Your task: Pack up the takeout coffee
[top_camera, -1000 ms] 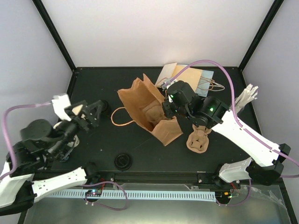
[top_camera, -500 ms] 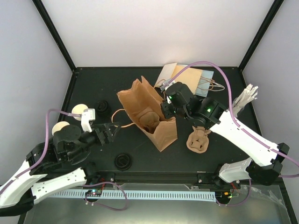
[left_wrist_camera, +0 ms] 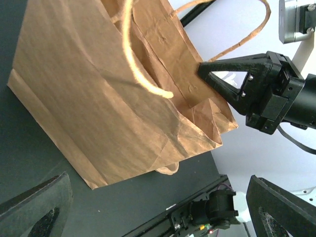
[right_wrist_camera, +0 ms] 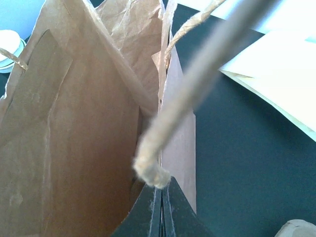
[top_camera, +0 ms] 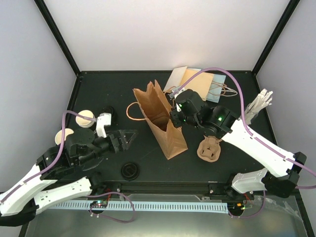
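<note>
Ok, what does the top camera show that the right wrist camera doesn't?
Only the top view: the left gripper, open, and the front lid. Only the right wrist: the inside of the bag, close up, with the right gripper shut on its rim. Both: the bag itself and the flat bags behind it.

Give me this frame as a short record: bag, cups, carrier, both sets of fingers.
bag: paper bag, mouth open, at centre
right fingers: shut on the bag's rim
left fingers: open, empty, facing the bag's side
cups: two paper cups far left, outside the bag; one partly hidden
carrier: pulp carrier, right of the bag
lid: black lid near the front edge
</note>
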Action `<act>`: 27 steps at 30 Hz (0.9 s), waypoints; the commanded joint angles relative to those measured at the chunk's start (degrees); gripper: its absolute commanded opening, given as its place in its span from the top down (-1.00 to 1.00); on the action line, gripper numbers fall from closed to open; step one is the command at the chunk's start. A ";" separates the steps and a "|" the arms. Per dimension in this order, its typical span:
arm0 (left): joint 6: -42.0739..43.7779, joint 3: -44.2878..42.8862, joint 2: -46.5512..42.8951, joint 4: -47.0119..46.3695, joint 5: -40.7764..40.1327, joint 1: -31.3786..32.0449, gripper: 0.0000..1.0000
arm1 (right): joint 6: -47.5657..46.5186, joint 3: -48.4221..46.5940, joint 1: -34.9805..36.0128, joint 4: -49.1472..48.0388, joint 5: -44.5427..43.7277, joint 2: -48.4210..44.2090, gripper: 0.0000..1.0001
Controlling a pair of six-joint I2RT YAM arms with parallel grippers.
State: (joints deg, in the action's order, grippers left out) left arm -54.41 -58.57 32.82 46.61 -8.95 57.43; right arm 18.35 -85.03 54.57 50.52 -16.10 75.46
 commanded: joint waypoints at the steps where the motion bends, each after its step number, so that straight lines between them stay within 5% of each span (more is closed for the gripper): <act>1: -1.05 -0.63 2.72 -3.79 3.51 -0.39 -0.97 | -0.19 0.86 -0.07 -2.27 0.90 -1.40 0.98; 14: -5.23 -5.08 14.11 -7.83 1.37 -0.47 -0.77 | -1.21 1.01 -0.08 -2.62 0.98 -1.71 0.98; 27: -15.32 -14.30 27.67 3.26 -7.03 -0.77 -0.35 | -2.15 0.59 -0.07 -2.65 1.64 -2.24 0.97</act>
State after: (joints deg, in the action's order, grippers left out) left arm -66.08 -69.47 59.33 45.30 -12.36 57.19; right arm 16.84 -84.58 54.57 49.25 -14.79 74.56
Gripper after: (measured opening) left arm 0.723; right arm 0.026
